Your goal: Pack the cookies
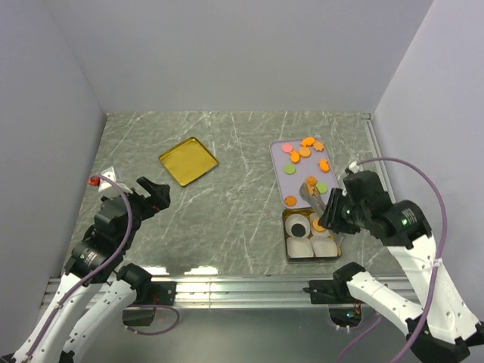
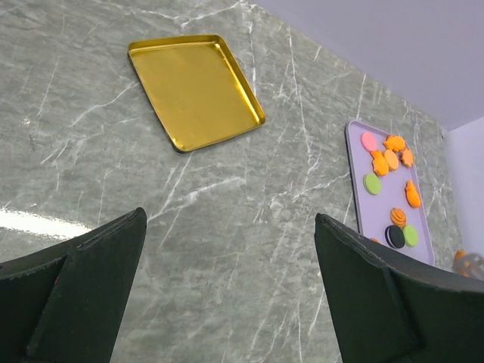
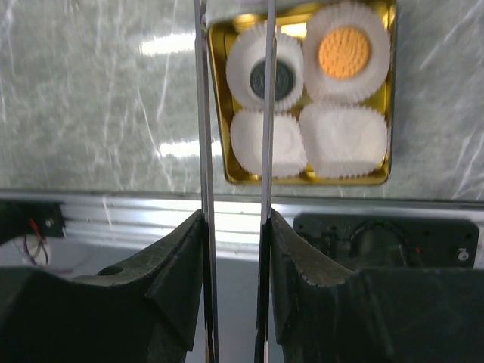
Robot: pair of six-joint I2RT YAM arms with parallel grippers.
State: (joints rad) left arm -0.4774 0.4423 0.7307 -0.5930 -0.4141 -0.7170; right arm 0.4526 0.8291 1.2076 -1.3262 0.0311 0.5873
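The right gripper (image 1: 330, 212) is partly closed, clamping a pair of thin metal tongs (image 3: 265, 113); whether the tong tips are carrying anything cannot be told. It is hovering over a gold tin (image 3: 340, 180) near the table's front edge, which is holding four white paper cups (image 3: 344, 140), one containing an orange cookie (image 3: 344, 52) and one a black cookie (image 3: 284, 76). The remaining cookies (image 1: 305, 152) are lying on a lilac tray (image 1: 274, 162) just behind the tin. The left gripper (image 2: 231, 227) is hanging wide open and empty, well apart from a gold lid (image 1: 187, 160).

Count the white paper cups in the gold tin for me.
4, filling the gold tin two by two: far-left cup holds a black cookie, far-right cup an orange cookie, near-left cup and near-right cup are empty. None seems hidden.
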